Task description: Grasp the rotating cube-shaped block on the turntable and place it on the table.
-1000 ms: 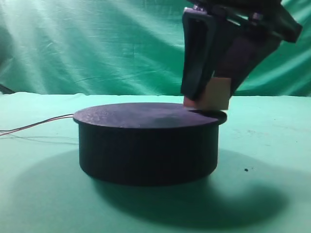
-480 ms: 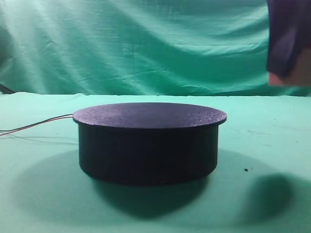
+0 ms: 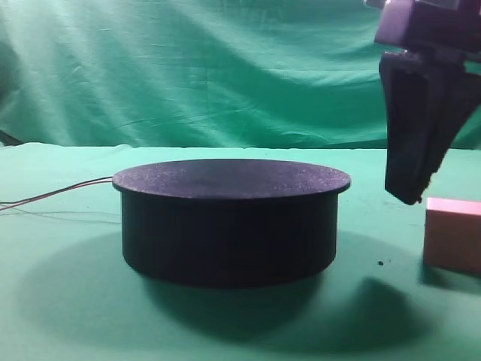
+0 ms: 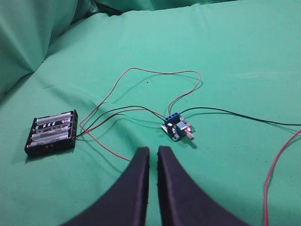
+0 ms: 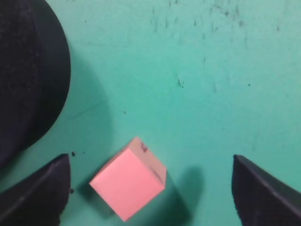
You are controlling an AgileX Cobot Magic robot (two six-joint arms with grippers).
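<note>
1. We see the exterior high view set low and close, facing the turntable (image 3: 229,218) side-on against the green backdrop (image 3: 188,68).
2. The left wrist view looks obliquely down past its fingertips (image 4: 141,157) at a battery holder (image 4: 51,133).
3. The right wrist view looks straight down; it shares the cube-shaped block (image 5: 128,178) (image 3: 453,235) with the exterior view.
</note>
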